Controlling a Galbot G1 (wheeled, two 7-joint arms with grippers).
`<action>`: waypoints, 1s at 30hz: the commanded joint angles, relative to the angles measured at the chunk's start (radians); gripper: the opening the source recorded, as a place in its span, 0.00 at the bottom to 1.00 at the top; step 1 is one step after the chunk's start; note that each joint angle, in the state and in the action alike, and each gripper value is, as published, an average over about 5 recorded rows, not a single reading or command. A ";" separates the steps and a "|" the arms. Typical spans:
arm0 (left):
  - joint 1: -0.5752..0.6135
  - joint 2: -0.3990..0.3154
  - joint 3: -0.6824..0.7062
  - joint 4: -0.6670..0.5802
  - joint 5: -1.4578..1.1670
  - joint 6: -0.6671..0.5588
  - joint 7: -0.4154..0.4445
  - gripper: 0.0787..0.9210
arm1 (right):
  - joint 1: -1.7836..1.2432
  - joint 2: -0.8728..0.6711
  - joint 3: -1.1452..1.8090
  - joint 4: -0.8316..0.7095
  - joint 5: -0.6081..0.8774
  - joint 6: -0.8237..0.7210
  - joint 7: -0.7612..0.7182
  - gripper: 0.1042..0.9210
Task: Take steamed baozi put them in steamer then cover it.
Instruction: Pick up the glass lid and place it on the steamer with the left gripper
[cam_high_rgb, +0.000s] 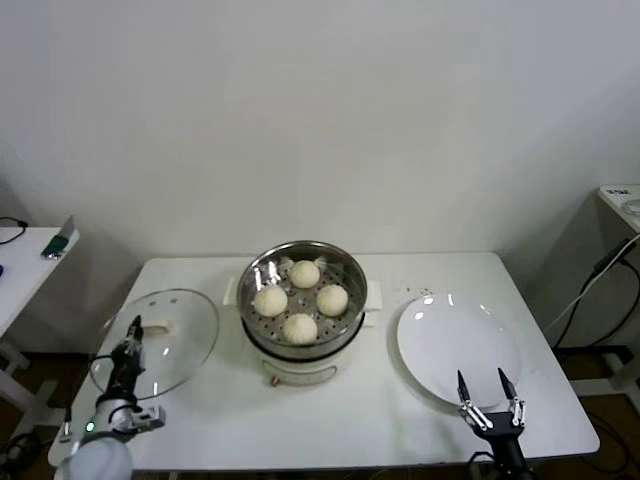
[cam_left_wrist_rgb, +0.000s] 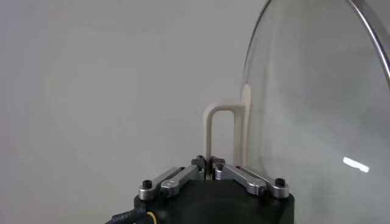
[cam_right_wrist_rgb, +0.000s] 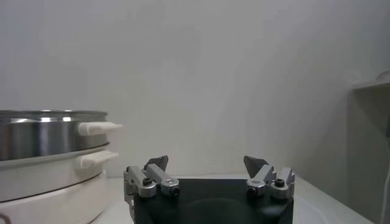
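The steamer (cam_high_rgb: 303, 246) stands mid-table on its cream cooker base, uncovered, with several steamed baozi (cam_high_rgb: 305, 273) in the steel basket. The cover (cam_high_rgb: 165, 350), a clear glass lid, is tilted over the table's left end. My left gripper (cam_high_rgb: 131, 336) is shut on its cream handle (cam_high_rgb: 160, 326). In the left wrist view the gripper (cam_left_wrist_rgb: 210, 163) pinches the handle loop (cam_left_wrist_rgb: 209, 131), and the glass (cam_left_wrist_rgb: 317, 109) stands beside it. My right gripper (cam_high_rgb: 484, 386) hangs open and empty over the front of the white plate (cam_high_rgb: 440, 335). The right wrist view shows the gripper (cam_right_wrist_rgb: 207, 164) and the steamer (cam_right_wrist_rgb: 49, 131) off to one side.
The white table (cam_high_rgb: 220, 415) carries the cooker and the flat white plate on the right. A low side table (cam_high_rgb: 25, 255) with a small device stands to the left. A cabinet (cam_high_rgb: 620, 215) with cables stands to the right.
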 joint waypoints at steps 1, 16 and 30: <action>0.040 0.126 0.000 -0.390 -0.160 0.190 0.190 0.07 | 0.001 0.003 0.002 -0.003 -0.038 -0.007 0.037 0.88; -0.221 0.043 0.427 -0.483 0.083 0.453 0.395 0.07 | 0.008 0.000 -0.001 -0.004 -0.043 -0.002 0.047 0.88; -0.372 -0.253 0.713 -0.300 0.349 0.510 0.477 0.07 | 0.026 -0.003 -0.004 -0.010 -0.043 -0.001 0.056 0.88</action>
